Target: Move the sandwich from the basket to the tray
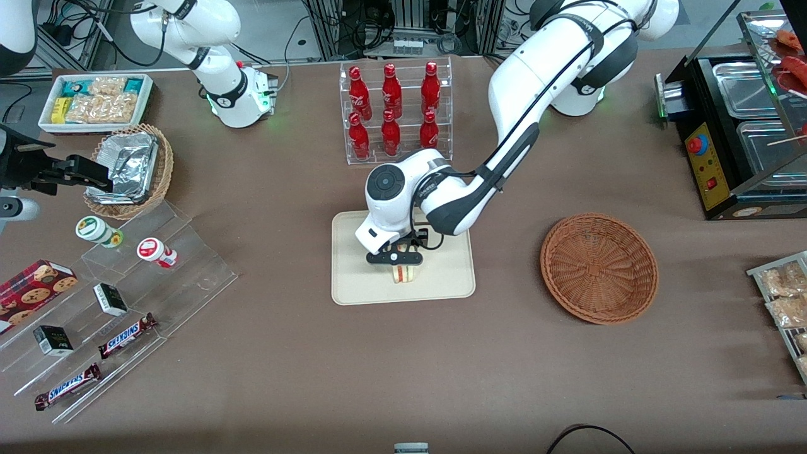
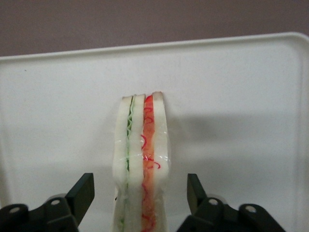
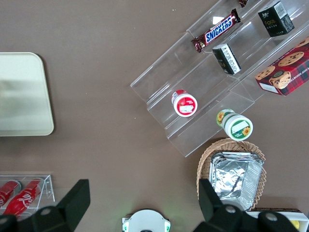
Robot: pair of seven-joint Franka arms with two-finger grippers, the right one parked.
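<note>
The sandwich (image 1: 403, 273) (image 2: 142, 159), a pale bread wedge with green and red filling lines, stands on its edge on the cream tray (image 1: 353, 287) (image 2: 231, 96). My gripper (image 1: 396, 258) (image 2: 140, 198) hangs just above it and is open, with one black finger (image 2: 81, 193) on each side of the wedge and a clear gap between pads and bread. The reddish-brown wicker basket (image 1: 599, 267) sits on the table toward the working arm's end, with nothing in it.
A clear rack of red bottles (image 1: 394, 107) stands farther from the front camera than the tray. A stepped acrylic shelf with snack bars and cups (image 1: 120, 302), a tan basket of foil containers (image 1: 131, 169) and a white snack bin (image 1: 94, 101) lie toward the parked arm's end.
</note>
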